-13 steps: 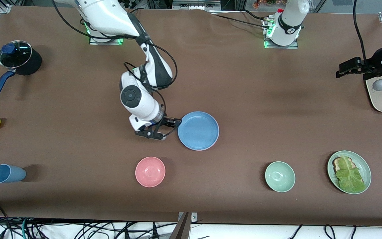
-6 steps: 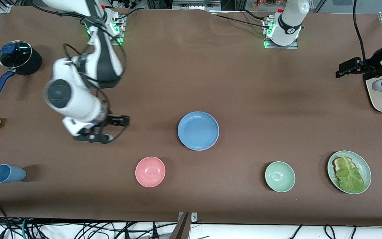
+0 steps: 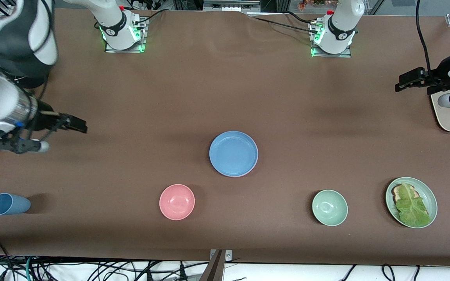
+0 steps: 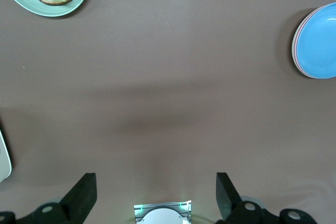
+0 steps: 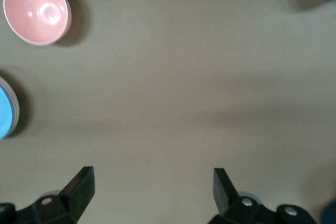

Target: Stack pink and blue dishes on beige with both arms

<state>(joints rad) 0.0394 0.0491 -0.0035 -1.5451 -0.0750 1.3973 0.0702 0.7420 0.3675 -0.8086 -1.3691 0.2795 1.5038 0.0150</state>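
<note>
Right pincer [image 3: 59, 136] has withdrawn from the blue plate [image 3: 233, 153] to the counter's [image 3: 225, 97] right-arm end, fingers spread, empty. Blue plate tops the stack mid-counter (a pinkish rim shows beneath). Left pincer [image 3: 404, 82] waits, spread, over the left-arm end.

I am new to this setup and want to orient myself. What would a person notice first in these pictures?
The blue plate lies mid-table, topping a stack whose pinkish lower rim shows in the left wrist view. Nearer the front camera stand a pink bowl, a green bowl and a green plate with lettuce on bread. The right gripper and the left gripper hang at opposite table ends, jaws open, holding nothing.
</note>
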